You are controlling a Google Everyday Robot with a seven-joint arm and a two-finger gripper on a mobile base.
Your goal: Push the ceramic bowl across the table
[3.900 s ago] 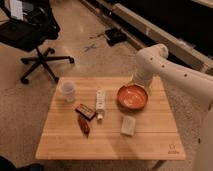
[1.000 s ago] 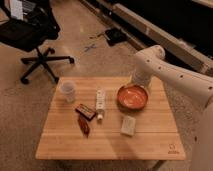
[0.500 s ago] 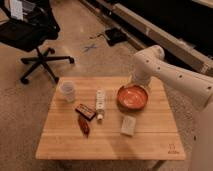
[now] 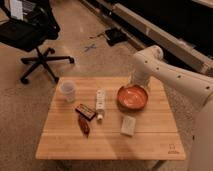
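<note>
The ceramic bowl [image 4: 132, 97], round and shallow with a glossy orange-red inside, sits on the right half of the light wooden table [image 4: 150, 137]. My white arm reaches in from the right and bends down above the bowl's far edge. The gripper [image 4: 137, 84] is at the end of that arm, well above the bowl's back rim, not touching it. The arm's last link hides most of the gripper.
Left of the bowl lie a white tube [image 4: 100, 103], a dark bar [image 4: 85, 111], a reddish-brown packet [image 4: 84, 125] and a translucent cup [image 4: 68, 91]. A pale block [image 4: 128, 125] lies in front of the bowl. A black office chair [image 4: 35, 37] stands beyond the table's left side.
The arm has shifted only slightly above the bowl's far rim. The bowl and the other items stay about where they were.
</note>
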